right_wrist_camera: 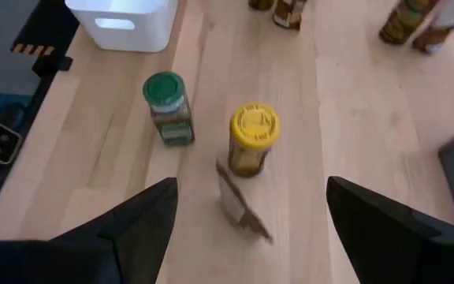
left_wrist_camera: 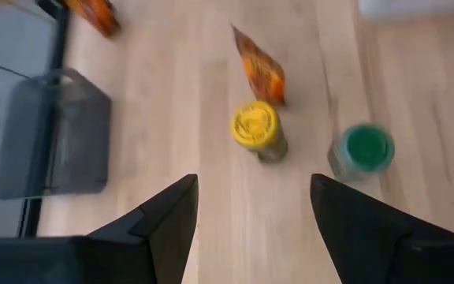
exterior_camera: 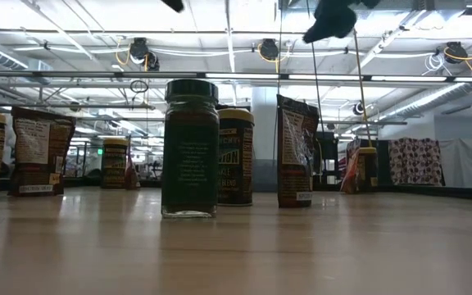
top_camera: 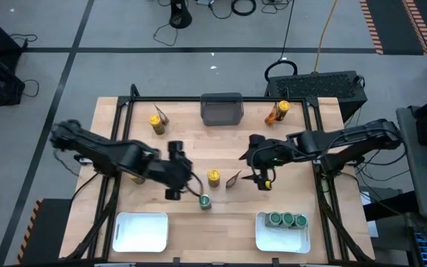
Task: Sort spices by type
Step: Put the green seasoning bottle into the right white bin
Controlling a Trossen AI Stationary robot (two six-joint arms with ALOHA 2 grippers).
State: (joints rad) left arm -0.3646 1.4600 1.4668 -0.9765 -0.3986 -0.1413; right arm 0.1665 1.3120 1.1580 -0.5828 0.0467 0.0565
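Now both open, empty hands, left hand (top_camera: 186, 180) and right hand (top_camera: 261, 176), flank the mid-frame green-lidded jar (top_camera: 205, 201); next, likely grasp it.

Even overhead light falls on the pale desk (top_camera: 199, 141) in the high view, bright enough for clear colours, and shadows beneath the arms are soft and short. The low view looks toward rows of ceiling lamps (exterior_camera: 269, 49), so the green-lidded jar (exterior_camera: 190, 149) and the packets (exterior_camera: 297, 151) beside it stand dark and backlit, their labels dim; a faint sheen lies on the wood in front. Far background there is hazy. Both wrist views are smeared with motion blur: the yellow-lidded jar (left_wrist_camera: 255, 128), the orange packet (left_wrist_camera: 262, 69) and the grey bin (left_wrist_camera: 53, 134) have soft edges, and the white tray (right_wrist_camera: 124, 22) glares slightly.
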